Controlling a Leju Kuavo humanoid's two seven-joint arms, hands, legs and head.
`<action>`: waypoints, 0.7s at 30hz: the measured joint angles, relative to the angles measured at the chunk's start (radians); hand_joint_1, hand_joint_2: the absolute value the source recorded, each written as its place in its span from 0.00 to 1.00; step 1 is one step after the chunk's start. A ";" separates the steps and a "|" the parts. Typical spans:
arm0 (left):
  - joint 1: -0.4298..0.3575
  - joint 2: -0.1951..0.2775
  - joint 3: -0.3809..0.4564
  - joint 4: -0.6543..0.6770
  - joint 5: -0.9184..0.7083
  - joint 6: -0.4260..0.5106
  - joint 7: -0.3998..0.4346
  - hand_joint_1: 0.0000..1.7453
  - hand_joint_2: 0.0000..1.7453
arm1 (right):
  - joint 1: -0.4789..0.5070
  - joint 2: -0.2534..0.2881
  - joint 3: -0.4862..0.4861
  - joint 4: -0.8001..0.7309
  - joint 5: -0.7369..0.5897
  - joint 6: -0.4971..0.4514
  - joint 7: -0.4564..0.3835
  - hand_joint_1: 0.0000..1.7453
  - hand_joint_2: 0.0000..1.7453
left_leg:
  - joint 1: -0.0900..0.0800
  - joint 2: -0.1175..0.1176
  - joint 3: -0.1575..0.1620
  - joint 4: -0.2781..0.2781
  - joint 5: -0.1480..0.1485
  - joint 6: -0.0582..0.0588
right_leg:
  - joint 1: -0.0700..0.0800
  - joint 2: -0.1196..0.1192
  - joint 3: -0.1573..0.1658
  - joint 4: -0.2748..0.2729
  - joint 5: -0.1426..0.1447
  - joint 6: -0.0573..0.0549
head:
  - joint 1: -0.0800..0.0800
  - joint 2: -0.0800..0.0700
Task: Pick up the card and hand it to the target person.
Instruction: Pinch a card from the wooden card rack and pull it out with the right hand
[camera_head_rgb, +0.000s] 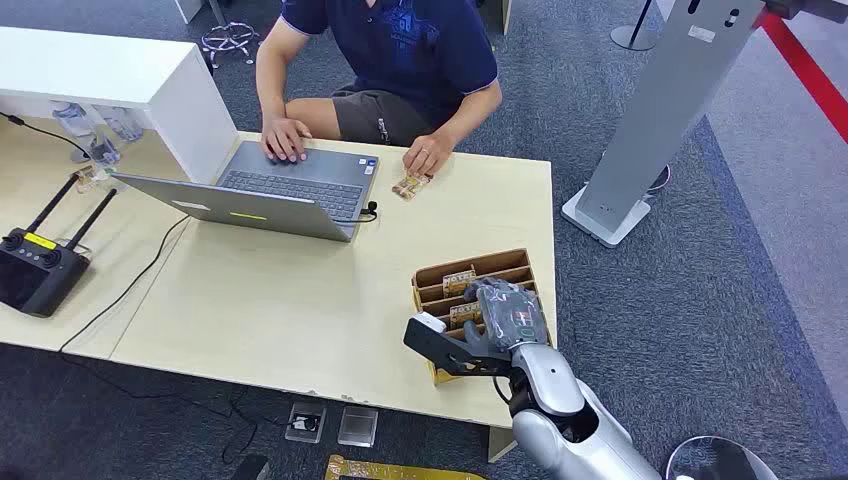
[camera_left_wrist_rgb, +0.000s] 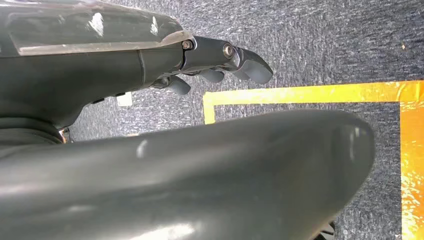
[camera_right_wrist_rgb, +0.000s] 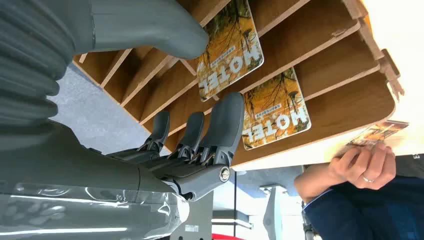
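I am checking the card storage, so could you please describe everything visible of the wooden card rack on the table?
The wooden card rack looks like thin brown plywood, built as an open box with parallel dividers forming narrow slots. It sits flat near the table's front right corner. Two orange HOTEL cards stand with an empty slot between them: one nearer the thumb, another farther from it. The right hand hovers over the rack, fingers reaching toward the cards; actual contact cannot be told.

The right robot hand (camera_head_rgb: 508, 312) is hovering over the wooden card rack (camera_head_rgb: 478, 272) on the counter (camera_head_rgb: 300, 300). Beyond it, a seated person (camera_head_rgb: 390, 60) is touching a card (camera_head_rgb: 410, 186) beside the laptop (camera_head_rgb: 280, 190).
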 joint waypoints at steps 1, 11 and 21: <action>0.000 0.000 0.000 0.000 0.000 0.000 0.000 0.00 0.00 | 0.000 0.000 0.000 0.001 -0.001 0.000 -0.001 0.49 1.00 | 0.000 0.000 0.000 0.000 0.000 0.000 | 0.000 0.000 0.000 0.000 0.000 0.000 | 0.000 0.000; 0.000 -0.002 0.000 0.000 0.000 0.000 0.000 0.00 0.00 | 0.000 0.000 0.000 0.018 -0.011 0.000 -0.006 0.50 1.00 | 0.000 0.000 0.000 0.000 0.000 0.000 | 0.000 0.000 0.000 0.000 0.000 0.000 | 0.000 0.000; -0.001 -0.003 0.000 0.000 0.000 0.000 0.002 0.00 0.00 | 0.000 0.000 0.000 0.026 -0.012 0.000 -0.006 0.52 1.00 | 0.000 0.000 0.000 0.000 0.000 0.000 | 0.000 0.000 0.000 0.000 0.000 0.000 | 0.000 0.000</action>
